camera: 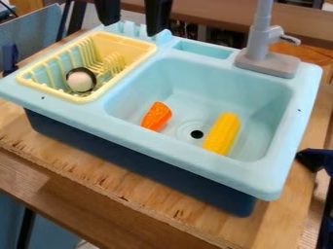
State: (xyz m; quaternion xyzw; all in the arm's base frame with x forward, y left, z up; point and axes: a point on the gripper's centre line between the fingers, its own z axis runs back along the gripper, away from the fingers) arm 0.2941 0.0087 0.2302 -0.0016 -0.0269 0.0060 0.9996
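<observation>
The black gripper [131, 28] hangs at the top edge, over the back of the yellow drying rack [123, 84]; its two fingers stand wide apart with nothing between them. A round white thing with a dark rim [81, 80] lies in the rack's front part, in front of and below the gripper. In the light blue sink basin [214, 80], an orange carrot-like piece [157, 116] rests left of the dark drain hole. A yellow toy corn cob [222, 133] lies right of the drain, apart from the orange piece and slanting toward the front.
A grey faucet [268, 56] rises at the sink's back right corner. The sink unit stands on a wooden board [84, 168] with a rough front edge. Dark blue clamp-like parts [315, 159] stick in at the right edge; another [10, 57] stands at far left.
</observation>
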